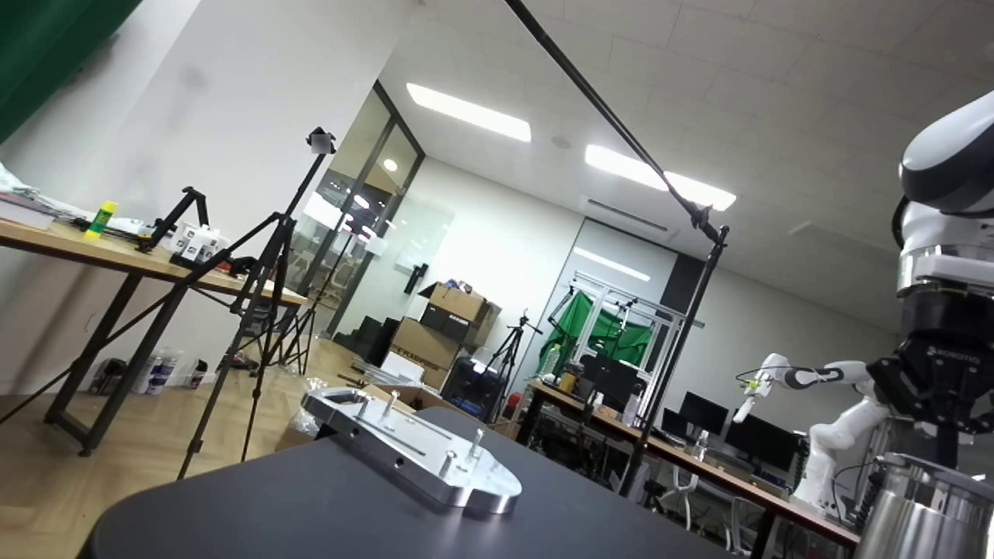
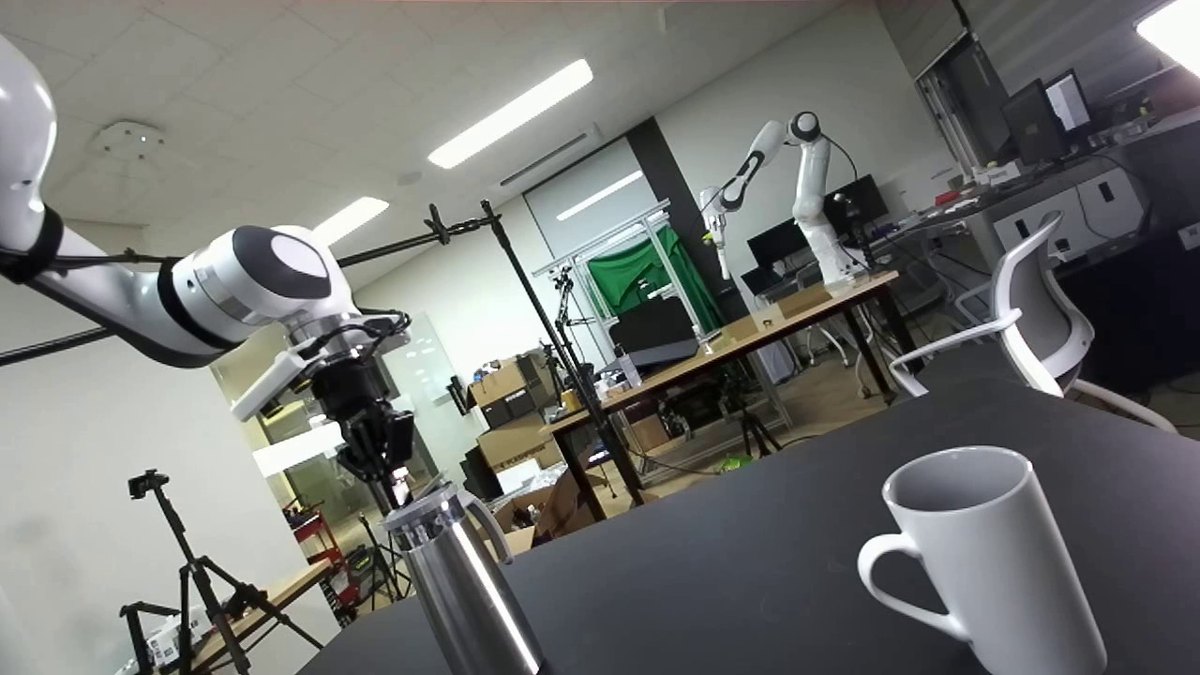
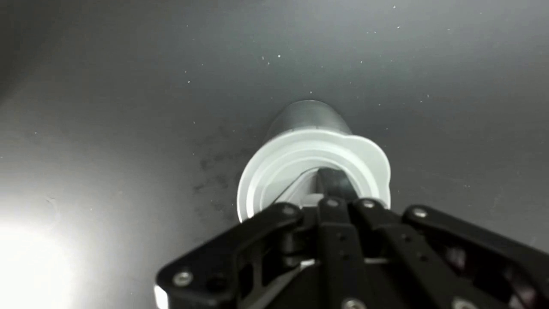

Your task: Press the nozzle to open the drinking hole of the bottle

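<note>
One bottle [image 2: 473,591], steel with a grey lid [image 3: 291,161], is stood upright on the black table [image 2: 703,581]. The gripper [image 3: 334,182] is pointed down at it, fingers held together, tips right at the lid; whether that's actually being pressed can't be told, tbh. A mug [image 2: 994,562] is parked on the table too, well apart. A metal plate [image 1: 415,450] can be spotted in an exterior view, and another arm [image 2: 814,206] is mounted on a desk [image 2: 750,333] further back.
</note>
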Controlling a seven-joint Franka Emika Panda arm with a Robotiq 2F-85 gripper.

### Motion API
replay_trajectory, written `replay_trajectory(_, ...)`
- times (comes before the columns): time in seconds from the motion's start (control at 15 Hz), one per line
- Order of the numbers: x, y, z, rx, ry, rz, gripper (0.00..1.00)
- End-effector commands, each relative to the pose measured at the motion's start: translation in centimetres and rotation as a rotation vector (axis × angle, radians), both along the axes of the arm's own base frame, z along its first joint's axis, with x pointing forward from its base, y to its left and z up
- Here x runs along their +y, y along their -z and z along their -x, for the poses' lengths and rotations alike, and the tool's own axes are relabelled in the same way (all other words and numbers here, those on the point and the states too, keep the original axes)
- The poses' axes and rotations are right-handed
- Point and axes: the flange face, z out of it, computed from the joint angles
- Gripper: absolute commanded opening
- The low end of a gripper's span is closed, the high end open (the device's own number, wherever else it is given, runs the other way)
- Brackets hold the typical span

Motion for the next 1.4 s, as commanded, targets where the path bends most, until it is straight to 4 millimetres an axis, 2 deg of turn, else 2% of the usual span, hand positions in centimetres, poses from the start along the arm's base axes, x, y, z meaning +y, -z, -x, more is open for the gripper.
replay_trajectory(0.0,0.2,2.2,0.0,0.019,0.008,0.039,0.0)
replay_trajectory(0.33,0.3,-2.3,0.3,-0.058,0.009,-0.018,0.0)
replay_trajectory(0.67,0.1,-7.8,2.1,-0.142,0.001,-0.077,0.0)
replay_trajectory(0.87,-0.2,-9.9,2.9,-0.169,0.003,-0.1,0.0)
replay_trajectory(0.93,-0.3,-10.3,3.1,-0.164,0.0,-0.111,0.26)
replay_trajectory(1.07,-0.7,-10.8,3.5,-0.156,0.011,-0.114,0.32)
replay_trajectory(1.33,-2.6,-12.2,4.4,-0.174,0.048,-0.104,0.6)
